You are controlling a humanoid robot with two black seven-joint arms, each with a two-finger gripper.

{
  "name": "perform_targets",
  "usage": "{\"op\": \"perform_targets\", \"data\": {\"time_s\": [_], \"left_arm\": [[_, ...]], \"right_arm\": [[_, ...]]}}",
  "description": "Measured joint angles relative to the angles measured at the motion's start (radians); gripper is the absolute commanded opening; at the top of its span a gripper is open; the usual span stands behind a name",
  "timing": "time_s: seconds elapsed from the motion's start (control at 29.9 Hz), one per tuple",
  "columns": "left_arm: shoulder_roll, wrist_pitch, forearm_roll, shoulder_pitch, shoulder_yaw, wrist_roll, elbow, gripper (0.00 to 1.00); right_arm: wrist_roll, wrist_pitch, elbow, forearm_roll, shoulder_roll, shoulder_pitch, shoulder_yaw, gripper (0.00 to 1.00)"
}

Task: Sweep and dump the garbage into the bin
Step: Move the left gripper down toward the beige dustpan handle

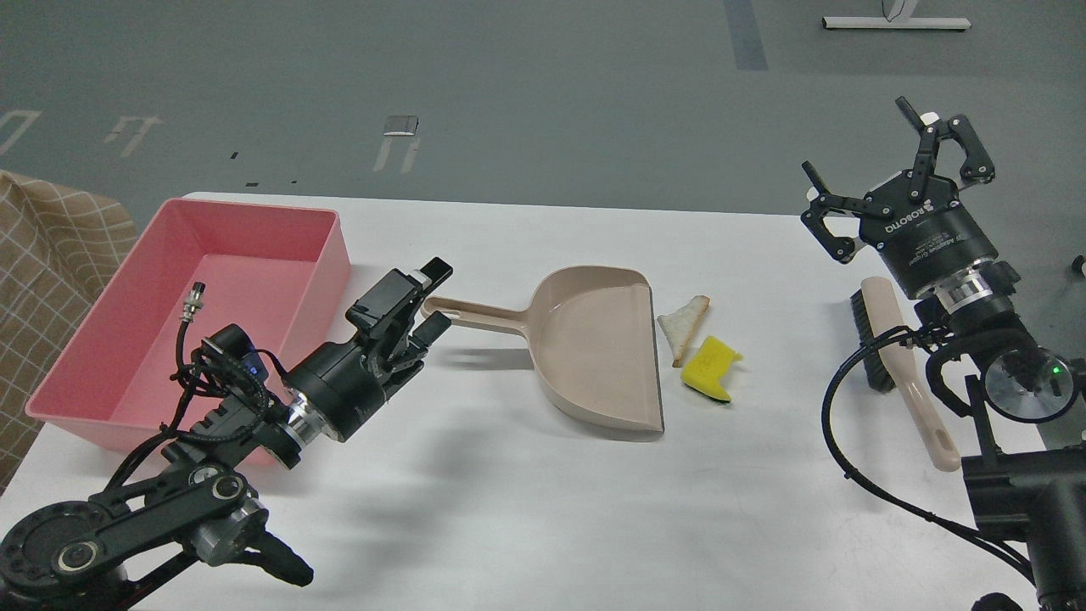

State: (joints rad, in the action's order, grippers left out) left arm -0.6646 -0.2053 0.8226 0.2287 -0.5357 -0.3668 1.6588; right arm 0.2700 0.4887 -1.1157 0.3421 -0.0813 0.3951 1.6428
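Observation:
A white bread piece (683,325) with brown crust and a yellow sponge chunk (711,367) with dark green backing lie on the white table (509,509), just right of the open edge of a beige dustpan (594,348). The pink bin (204,297) stands at the left. My left gripper (434,297) is open, well above the table, with its fingers in front of the end of the dustpan's handle (475,315) in the view. My right gripper (895,165) is open and empty, raised at the right, above a beige brush (904,373).
The brush with black bristles lies at the table's right side, partly under my right arm. A checked brown cloth (42,280) is beyond the table's left edge, beside the bin.

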Motion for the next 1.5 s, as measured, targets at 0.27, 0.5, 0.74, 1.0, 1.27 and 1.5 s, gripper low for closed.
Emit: {"op": "perform_targets", "data": {"time_s": [0.27,0.5,0.74,1.0,1.27,1.5], "left_arm": [[0.005,-0.118,0.001,-0.007,0.033,0.008,-0.004,0.98],[0.017,-0.169,0.002,-0.004,0.064,0.074,-0.013,0.98],[0.070,-0.226,0.041,-0.003,0.066,0.130,-0.031,0.98],[0.162,-0.282,0.117,-0.001,0.070,0.179,-0.083,0.98],[0.228,-0.284,0.137,0.011,0.092,0.199,-0.139,0.98],[0.285,-0.284,0.201,0.030,0.097,0.200,-0.227,0.98]], "right_arm": [[0.000,0.000,0.004,0.000,0.000,0.002,0.000,1.00],[0.000,0.000,0.004,0.000,0.000,0.005,0.000,1.00],[0.000,0.000,0.005,0.000,0.000,0.007,0.000,1.00],[0.000,0.000,0.005,0.000,-0.001,0.008,0.000,1.00],[0.000,0.000,0.006,0.001,-0.001,0.006,0.000,1.00],[0.000,0.000,0.008,0.001,0.000,0.008,0.000,1.00]]}}
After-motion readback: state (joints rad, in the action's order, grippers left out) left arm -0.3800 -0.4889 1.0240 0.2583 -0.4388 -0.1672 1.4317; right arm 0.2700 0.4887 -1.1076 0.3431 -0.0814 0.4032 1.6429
